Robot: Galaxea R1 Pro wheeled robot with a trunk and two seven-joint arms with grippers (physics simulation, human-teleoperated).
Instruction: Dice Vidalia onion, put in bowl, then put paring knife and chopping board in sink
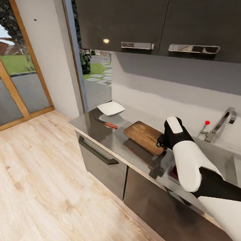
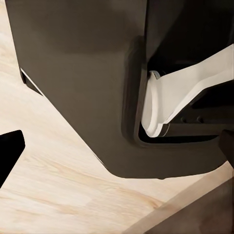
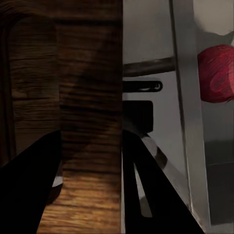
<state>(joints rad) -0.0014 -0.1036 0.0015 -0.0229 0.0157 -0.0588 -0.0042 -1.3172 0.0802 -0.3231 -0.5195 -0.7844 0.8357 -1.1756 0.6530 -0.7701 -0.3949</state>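
Note:
The dark-brown chopping board is held just above the grey countertop, with its grain close up in the right wrist view. My right gripper grips the board's end nearest the sink, its dark fingers astride the board's edge. The reddish Vidalia onion rests in the sink; a red sliver of the onion peeks past my forearm. The paring knife lies left of the board, and the white bowl stands behind it. My left gripper hangs open above the floor.
A chrome tap and red knob stand behind the sink. Dark wall cabinets hang overhead. Below the counter are cabinet fronts with a handle. Wood floor stretches left toward glass doors. My dark base shows beside the left gripper.

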